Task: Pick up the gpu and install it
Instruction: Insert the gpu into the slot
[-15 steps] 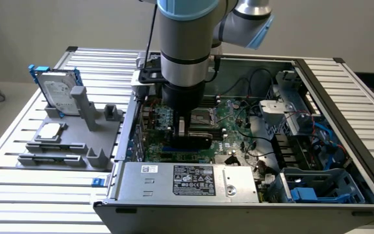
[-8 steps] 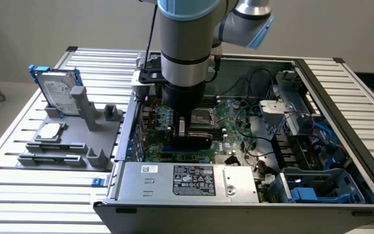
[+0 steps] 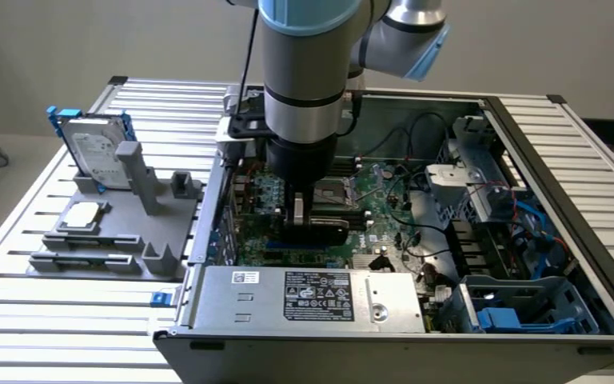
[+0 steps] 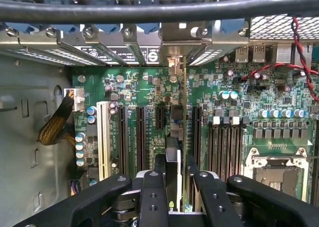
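Pinching the gpu [image 3: 328, 234] on edge, the gripper [image 4: 176, 167] hangs inside the open computer case [image 3: 528, 164], green motherboard [image 4: 134, 87] beneath it, slatted metal table [image 3: 61, 320] around, plain grey wall [image 3: 73, 40] behind.

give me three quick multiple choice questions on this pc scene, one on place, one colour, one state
1. Where does the hard drive stand? A on the power supply B on the grey fixture C on the floor
2. Its frame's colour? A red B blue C yellow
3. The gpu is: A gripped by the tool B lying on the fixture C leaning on the hard drive
Answers: 1 B, it stands on the fixture; 2 B, blue rails flank it; 3 A, the tool clamps it.
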{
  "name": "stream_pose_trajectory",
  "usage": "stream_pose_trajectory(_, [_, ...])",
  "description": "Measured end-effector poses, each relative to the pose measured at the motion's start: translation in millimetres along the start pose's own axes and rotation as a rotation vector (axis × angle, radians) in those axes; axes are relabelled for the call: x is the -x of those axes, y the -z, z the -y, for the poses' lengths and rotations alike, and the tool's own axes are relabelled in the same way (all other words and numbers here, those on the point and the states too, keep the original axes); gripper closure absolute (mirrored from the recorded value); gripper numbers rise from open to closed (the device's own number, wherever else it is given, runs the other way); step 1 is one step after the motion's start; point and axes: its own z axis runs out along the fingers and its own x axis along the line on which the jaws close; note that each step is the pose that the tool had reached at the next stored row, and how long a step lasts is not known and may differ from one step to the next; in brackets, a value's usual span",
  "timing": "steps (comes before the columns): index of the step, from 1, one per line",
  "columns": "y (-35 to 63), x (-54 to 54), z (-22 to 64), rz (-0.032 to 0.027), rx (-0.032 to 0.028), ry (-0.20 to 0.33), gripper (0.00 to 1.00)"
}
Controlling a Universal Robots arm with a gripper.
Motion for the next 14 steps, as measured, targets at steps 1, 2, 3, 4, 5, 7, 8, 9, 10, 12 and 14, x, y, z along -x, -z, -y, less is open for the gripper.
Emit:
stream_pose_trajectory(1, [-1.2,0.1,0.0,0.0011,-0.0007,0.000,0.74])
stream_pose_trajectory(2, [-1.8,0.1,0.0,0.0010,-0.0007,0.000,0.74])
stream_pose_trajectory(3, [-2.2,0.0,0.0,0.0005,-0.0004,0.000,0.74])
stream_pose_trajectory(4, [-2.6,0.0,0.0,0.0001,-0.0002,0.000,0.74])
stream_pose_trajectory(5, [-3.1,0.0,0.0,0.0005,-0.0002,0.000,0.74])
stream_pose_trajectory(7, [-3.8,0.0,0.0,0.0004,-0.0003,0.000,0.74])
stream_pose_trajectory(8, [-3.8,0.0,0.0,0.0003,-0.0002,0.000,0.74])
stream_pose_trajectory(9, [-4.0,0.0,0.0,0.0005,-0.0003,0.000,0.74])
stream_pose_trajectory(10, [-4.1,0.0,0.0,0.0006,-0.0004,0.000,0.74])
stream_pose_trajectory(12, [-4.0,0.0,0.0,0.0006,-0.0004,0.000,0.74])
stream_pose_trajectory(14, [-3.8,0.0,0.0,0.0008,-0.0005,0.000,0.74])
